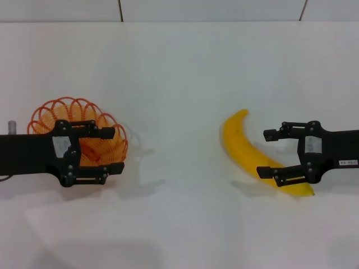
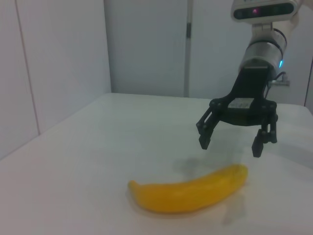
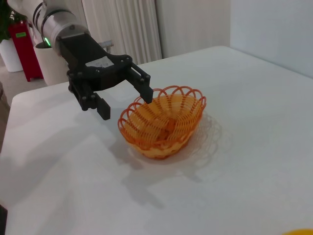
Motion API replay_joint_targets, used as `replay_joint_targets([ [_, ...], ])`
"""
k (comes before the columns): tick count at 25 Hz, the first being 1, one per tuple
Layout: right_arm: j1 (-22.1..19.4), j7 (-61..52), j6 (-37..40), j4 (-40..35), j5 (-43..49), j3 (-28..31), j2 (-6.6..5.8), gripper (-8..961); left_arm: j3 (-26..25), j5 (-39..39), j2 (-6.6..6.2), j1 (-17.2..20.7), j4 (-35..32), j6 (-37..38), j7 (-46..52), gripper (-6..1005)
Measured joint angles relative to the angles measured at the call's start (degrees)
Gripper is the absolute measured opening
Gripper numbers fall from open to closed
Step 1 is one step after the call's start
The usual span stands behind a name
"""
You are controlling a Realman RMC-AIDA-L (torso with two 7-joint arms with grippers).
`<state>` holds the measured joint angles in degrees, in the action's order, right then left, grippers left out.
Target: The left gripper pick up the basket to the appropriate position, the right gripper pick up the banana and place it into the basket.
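Observation:
The orange wire basket [image 1: 72, 110] stands on the white table at the left. My left gripper [image 1: 115, 150] is open and hovers over the basket's right-hand part, holding nothing. In the right wrist view the left gripper [image 3: 124, 104] sits at the rim of the basket [image 3: 164, 122], one finger by the rim and one outside it. The yellow banana [image 1: 240, 140] lies on the table at the right. My right gripper [image 1: 265, 153] is open and empty over the banana's near end. In the left wrist view the right gripper [image 2: 230, 146] hangs clearly above the banana [image 2: 190, 192].
The white table [image 1: 179, 73] runs back to a pale wall. A small grey cylinder [image 1: 11, 124] on my left arm shows at the far left edge. Off the table, a red object [image 3: 27, 49] shows in the right wrist view.

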<state>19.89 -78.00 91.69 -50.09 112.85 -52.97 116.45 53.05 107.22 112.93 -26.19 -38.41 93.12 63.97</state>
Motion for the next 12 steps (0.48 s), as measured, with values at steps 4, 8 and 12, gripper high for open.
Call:
replay_joint_targets([
  [4, 0.0, 0.1, 0.0, 0.0, 0.0, 0.0, 0.0, 882, 0.0, 0.0, 0.21, 0.0, 0.0, 0.0, -0.2, 749],
  [8, 0.0, 0.1, -0.1, 0.1, 0.0, 0.0, 0.0, 882, 0.0, 0.0, 0.31, 0.0, 0.0, -0.1, -0.4, 743],
  [12, 0.1, 0.1, -0.1, 0.1, 0.0, 0.1, 0.0, 882, -2.8, 0.0, 0.56, 0.0, 0.0, -1.0, 0.9, 736],
])
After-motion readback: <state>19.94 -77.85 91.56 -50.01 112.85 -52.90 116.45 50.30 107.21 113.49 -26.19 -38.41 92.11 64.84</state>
